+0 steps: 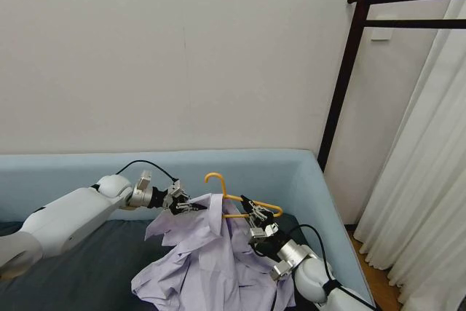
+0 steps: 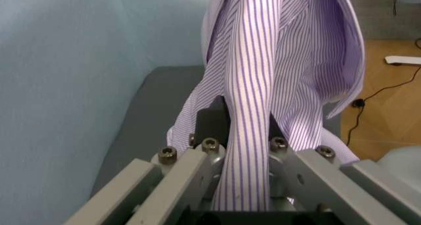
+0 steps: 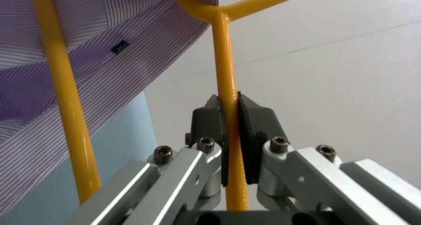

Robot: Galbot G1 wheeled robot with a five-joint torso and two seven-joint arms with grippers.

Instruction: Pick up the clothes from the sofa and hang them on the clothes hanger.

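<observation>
Thin woven cloth for the shirt [image 1: 211,260], lilac with fine stripes, soft, matt, deeply creased. Smooth, glossy yellow coating on the hanger [image 1: 231,198], gleams like plastic. Brushed grey metal with bright screw heads on the left gripper [image 2: 243,124] and right gripper [image 3: 230,124]; dull black pads on the fingers [image 2: 210,121]. Matt pale-blue upholstery on the sofa back [image 1: 73,169], darker grey fabric on the seat cushion [image 1: 95,267]. Dark polished wood for the rack [image 1: 342,85]. White, softly pleated cloth for the curtain [image 1: 429,180]. Flat matt paint on the wall [image 1: 182,56].
</observation>
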